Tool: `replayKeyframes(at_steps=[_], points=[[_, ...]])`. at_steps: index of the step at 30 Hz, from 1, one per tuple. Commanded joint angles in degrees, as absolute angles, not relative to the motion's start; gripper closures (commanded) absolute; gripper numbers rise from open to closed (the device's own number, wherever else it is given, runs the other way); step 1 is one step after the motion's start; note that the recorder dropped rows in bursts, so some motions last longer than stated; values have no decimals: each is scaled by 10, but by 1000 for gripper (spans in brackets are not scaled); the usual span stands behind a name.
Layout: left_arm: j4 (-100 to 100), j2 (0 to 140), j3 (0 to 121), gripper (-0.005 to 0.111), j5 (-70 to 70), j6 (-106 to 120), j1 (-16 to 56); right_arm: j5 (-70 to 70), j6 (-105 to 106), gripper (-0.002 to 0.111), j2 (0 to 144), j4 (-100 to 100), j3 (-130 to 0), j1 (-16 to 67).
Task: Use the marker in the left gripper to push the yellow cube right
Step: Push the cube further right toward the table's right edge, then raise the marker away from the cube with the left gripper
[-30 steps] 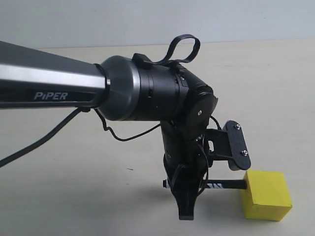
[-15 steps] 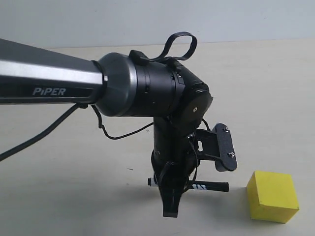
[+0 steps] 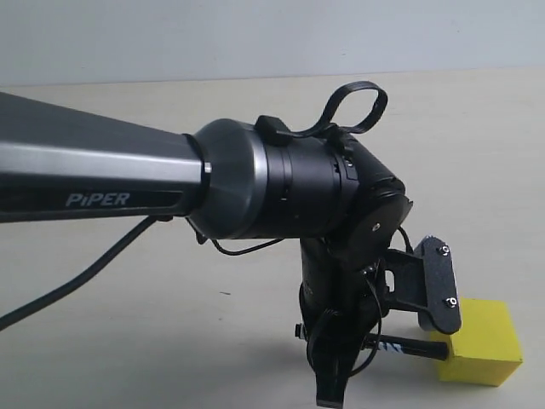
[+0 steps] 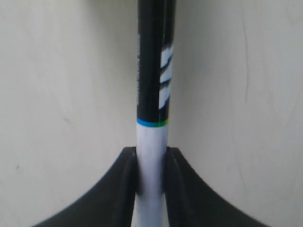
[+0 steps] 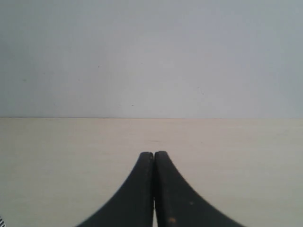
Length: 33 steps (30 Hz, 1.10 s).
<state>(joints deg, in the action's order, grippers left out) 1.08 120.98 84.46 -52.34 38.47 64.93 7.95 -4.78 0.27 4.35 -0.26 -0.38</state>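
The marker (image 3: pixel 400 345) lies level just above the table, and its black end meets the left face of the yellow cube (image 3: pixel 487 339) at the lower right. My left gripper (image 3: pixel 339 362) points down and is shut on the marker's white barrel. The wrist camera's bracket, with silver screws, overlaps the cube's upper left corner. In the left wrist view the fingers (image 4: pixel 127 172) clamp the white barrel of the marker (image 4: pixel 155 71); the cube is out of that view. My right gripper (image 5: pixel 154 154) is shut on nothing over bare table.
The left arm's glossy body marked "PiPER" (image 3: pixel 102 183) fills the left half of the exterior view, and a black cable (image 3: pixel 77 281) hangs under it. A pale wall (image 3: pixel 272 38) rises behind the beige table (image 3: pixel 170 341).
The left arm drew back to the left, opening a gap between marker and cube. It has now swung right again until the marker tip reaches the cube. The cube sits slightly further right.
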Motion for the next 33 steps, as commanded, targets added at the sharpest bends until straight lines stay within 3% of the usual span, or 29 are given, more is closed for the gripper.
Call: replayKeyframes(at_steps=[1,12,25,30,33], points=[[48,1207,860,107,-520,385,654,77,-48,108,0,44,0,-3],[28,1196,861,107,-564,374,627,77,-48,108,0,44,0,-3],[0,1031,851,107,-568,125,483,77,-48,108,0,44,0,-3],[-18,992,803,107,-568,101,480,77,-48,108,0,44,0,-3],[0,989,762,107,-584,221,509,77,-48,108,0,44,0,-3]])
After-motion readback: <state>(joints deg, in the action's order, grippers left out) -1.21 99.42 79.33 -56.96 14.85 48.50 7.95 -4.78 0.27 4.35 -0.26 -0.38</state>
